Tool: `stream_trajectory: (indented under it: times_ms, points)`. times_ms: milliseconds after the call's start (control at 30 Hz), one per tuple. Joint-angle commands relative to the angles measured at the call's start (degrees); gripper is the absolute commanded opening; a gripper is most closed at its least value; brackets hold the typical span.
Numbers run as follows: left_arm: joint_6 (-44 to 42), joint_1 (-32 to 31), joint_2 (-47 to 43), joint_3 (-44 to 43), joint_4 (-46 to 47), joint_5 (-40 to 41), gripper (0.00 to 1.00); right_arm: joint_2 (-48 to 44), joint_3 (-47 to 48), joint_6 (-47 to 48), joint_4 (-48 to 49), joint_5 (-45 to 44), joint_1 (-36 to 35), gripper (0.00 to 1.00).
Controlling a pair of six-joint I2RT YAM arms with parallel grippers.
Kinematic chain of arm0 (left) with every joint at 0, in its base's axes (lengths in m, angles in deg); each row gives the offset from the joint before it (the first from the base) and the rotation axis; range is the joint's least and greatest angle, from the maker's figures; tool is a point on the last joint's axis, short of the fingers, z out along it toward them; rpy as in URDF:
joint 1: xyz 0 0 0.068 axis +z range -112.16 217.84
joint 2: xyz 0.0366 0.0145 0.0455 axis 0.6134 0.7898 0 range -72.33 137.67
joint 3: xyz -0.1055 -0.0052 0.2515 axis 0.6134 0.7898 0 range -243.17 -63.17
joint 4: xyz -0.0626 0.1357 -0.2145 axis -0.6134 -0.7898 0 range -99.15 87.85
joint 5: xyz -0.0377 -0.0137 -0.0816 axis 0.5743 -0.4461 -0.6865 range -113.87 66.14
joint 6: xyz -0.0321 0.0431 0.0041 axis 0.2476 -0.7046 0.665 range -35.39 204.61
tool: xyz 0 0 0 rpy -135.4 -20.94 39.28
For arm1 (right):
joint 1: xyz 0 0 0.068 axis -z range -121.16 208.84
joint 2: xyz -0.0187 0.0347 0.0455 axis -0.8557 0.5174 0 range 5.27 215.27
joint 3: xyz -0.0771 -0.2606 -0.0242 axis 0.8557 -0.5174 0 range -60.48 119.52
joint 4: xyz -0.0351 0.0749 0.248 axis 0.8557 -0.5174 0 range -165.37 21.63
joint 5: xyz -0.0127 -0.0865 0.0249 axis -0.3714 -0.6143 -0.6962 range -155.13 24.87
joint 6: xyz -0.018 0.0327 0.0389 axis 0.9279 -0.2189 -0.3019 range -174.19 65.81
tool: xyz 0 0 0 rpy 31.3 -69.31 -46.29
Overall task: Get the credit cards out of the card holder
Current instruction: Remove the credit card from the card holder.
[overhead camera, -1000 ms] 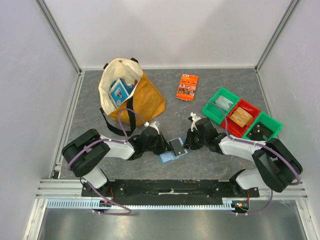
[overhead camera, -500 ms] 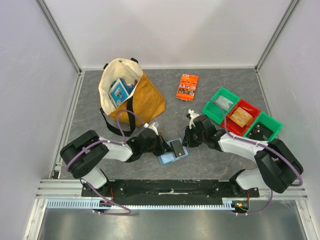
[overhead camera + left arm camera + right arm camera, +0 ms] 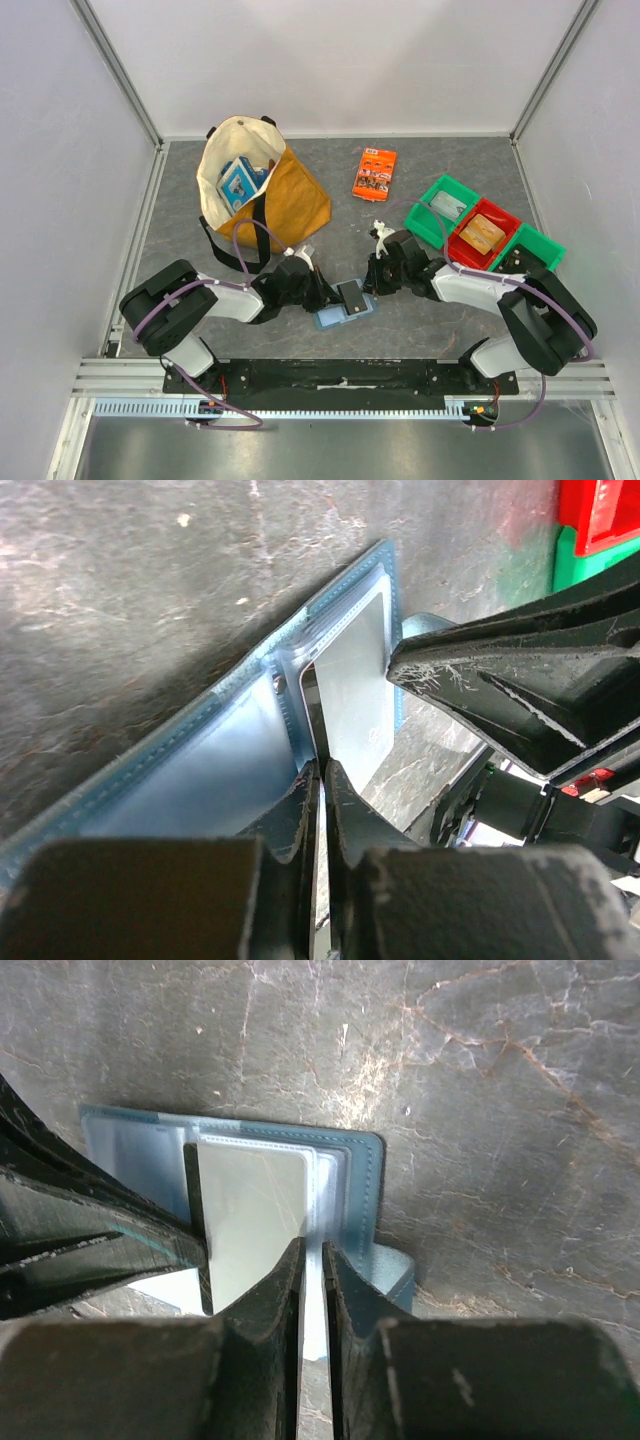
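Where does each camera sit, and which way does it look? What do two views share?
Top external: above and behind the robot, looking down on the table; left arm and right arm show whole.
Left wrist: on the left arm, looking past the left gripper at the card holder and grey card.
Right wrist: on the right arm, looking past the right gripper from the opposite side.
Shared: both wrist views show the card, holder and the other gripper.

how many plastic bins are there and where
3, side by side in a diagonal row on the right: the far green bin, the red bin in the middle, and the near green bin by the right arm. None looks hidden.
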State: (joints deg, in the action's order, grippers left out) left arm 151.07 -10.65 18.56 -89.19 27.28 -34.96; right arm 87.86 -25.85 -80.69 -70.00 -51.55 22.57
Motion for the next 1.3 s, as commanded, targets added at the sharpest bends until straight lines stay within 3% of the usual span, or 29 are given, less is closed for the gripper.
stream_trajectory:
  times_ms: [0,267,400,500,700,1267]
  points:
    - [2.71,1.29,-0.72,0.01,-2.8,0.46,0.12,1.17,-3.78,-1.09,2.67,2.06,-0.38,0.17]
    - [3.59,1.2,-2.47,0.01,-2.19,-0.68,0.28,0.47,-5.1,-2.68,4.44,3.38,-0.38,0.15]
    - [3.42,1.21,-3.53,-0.52,-2.27,-1.03,0.29,-0.32,-4.66,-2.85,4.27,3.29,-0.29,0.13]
    - [3.15,1.2,-3.79,-0.79,-2.18,-1.12,0.27,-0.41,-4.57,-3.03,4.35,3.03,-0.38,0.13]
    - [3.85,1.12,-4.58,0.18,-2.36,-0.77,0.02,0.47,-5.36,-3.03,3.83,1.01,-0.47,0.12]
    - [3.15,4.19,-8.45,4.93,-11.41,-1.74,0.02,3.81,-4.84,-1.89,1.72,-3.39,-0.29,0.1]
